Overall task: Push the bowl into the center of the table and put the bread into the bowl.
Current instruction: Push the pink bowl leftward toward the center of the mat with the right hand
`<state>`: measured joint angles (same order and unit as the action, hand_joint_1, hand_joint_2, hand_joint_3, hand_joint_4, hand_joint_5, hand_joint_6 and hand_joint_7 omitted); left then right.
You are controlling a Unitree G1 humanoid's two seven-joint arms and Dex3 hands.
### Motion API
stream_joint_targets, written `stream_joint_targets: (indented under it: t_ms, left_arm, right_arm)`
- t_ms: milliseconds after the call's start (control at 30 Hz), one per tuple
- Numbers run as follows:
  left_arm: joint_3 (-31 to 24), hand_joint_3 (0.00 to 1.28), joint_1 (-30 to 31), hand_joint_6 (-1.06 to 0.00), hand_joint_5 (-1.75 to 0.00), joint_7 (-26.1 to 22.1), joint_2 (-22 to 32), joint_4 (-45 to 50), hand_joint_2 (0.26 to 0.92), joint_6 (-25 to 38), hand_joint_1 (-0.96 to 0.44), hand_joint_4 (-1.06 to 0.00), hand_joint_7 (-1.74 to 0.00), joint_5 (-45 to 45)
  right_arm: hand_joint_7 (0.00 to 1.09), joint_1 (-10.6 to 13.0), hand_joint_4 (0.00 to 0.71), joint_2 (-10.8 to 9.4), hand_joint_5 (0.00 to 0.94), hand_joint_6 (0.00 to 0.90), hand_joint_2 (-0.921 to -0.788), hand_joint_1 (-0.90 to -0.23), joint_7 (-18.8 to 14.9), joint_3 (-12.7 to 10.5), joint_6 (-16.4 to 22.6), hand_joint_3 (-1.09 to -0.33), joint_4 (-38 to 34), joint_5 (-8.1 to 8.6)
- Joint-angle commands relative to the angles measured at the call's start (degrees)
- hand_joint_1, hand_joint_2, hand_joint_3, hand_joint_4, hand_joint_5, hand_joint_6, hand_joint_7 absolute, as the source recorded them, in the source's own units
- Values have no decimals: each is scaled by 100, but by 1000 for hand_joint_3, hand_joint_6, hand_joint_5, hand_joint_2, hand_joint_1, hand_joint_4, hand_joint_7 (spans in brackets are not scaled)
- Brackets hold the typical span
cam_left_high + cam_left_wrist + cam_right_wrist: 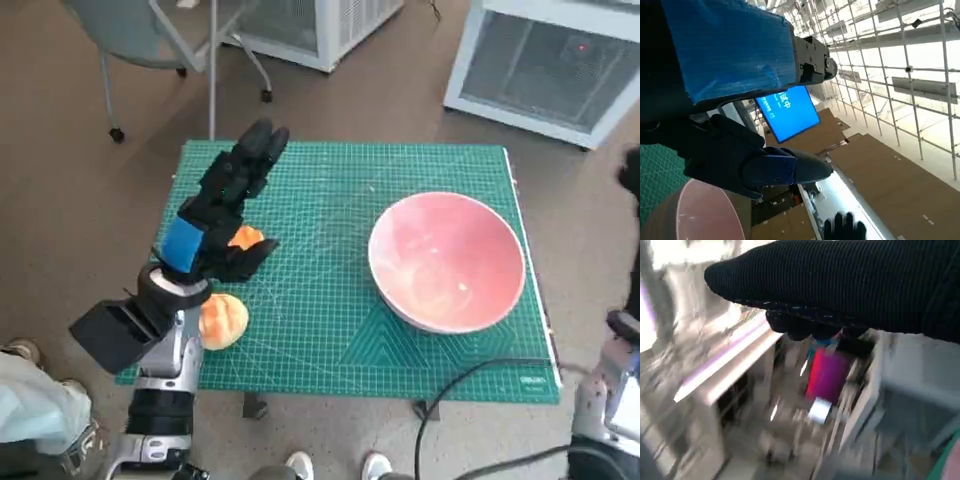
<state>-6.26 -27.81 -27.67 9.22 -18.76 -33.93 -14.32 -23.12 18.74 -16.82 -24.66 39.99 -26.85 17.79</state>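
While the bread roll (224, 320) sits at the near left edge of the surface (300, 330), the left hand (225, 205) hovers just beyond it, fingers spread, holding nothing; an orange bit shows under its palm. Pink bowl (446, 260) sits right of center, not yet pushed. Right hand (632, 230) is off the far right edge; grip unclear.

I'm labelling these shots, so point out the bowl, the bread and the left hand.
bowl (447, 262), head view, inner floor.
bread (224, 320), head view, top crust.
left hand (222, 210), head view, back of the hand.
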Motion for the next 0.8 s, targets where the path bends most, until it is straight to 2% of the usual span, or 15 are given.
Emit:
stream_joint_targets:
  t_ms: [33, 200, 300, 367, 500, 633, 800]
  left_arm:
    - [-37, 391, 40, -162, 0, 85, 33, -12, 921, -67, -647, -196, -128, 42]
    - [-55, 395, 15, -162, 0, 39, 58, -78, 921, -83, -659, -195, -127, -3]
    - [-62, 396, 2, -162, 0, -12, 67, -108, 921, -94, -659, -195, -125, -44]
    - [-68, 397, -11, -161, 0, -58, 74, -137, 921, -100, -659, -195, -123, -82]
    - [-85, 398, -36, -161, 0, -135, 93, -196, 921, -116, -661, -195, -122, -136]
    - [-108, 400, -49, -161, -1, -203, 112, -233, 921, -118, -663, -196, -120, -191]
    - [-118, 401, -33, -161, -1, -259, 133, -198, 921, -81, -663, -196, -118, -265]
  right_arm:
    - [287, -134, -1, 101, -1, -1, -921, -610, -35, -117, 121, -737, -999, 38]
    - [213, -434, -1, -6, -1, -1, -921, -600, -446, -250, -28, -745, -1956, 493]
    - [185, -605, -1, -63, -1, -1, -921, -595, -630, -316, -88, -745, -2404, 658]
    - [164, -708, -1, -106, -1, -1, -921, -579, -681, -336, -157, -751, -2702, 701]
    - [143, -884, -1, -163, -1, -1, -921, -537, -598, -315, -267, -772, -3294, 620]
    - [136, -1013, -1, -223, -1, 1, -921, -519, -406, -230, -367, -801, -3703, 459]
    - [151, -1159, -1, -421, -1, 34, -921, -510, -158, -93, -418, -821, -4055, 235]
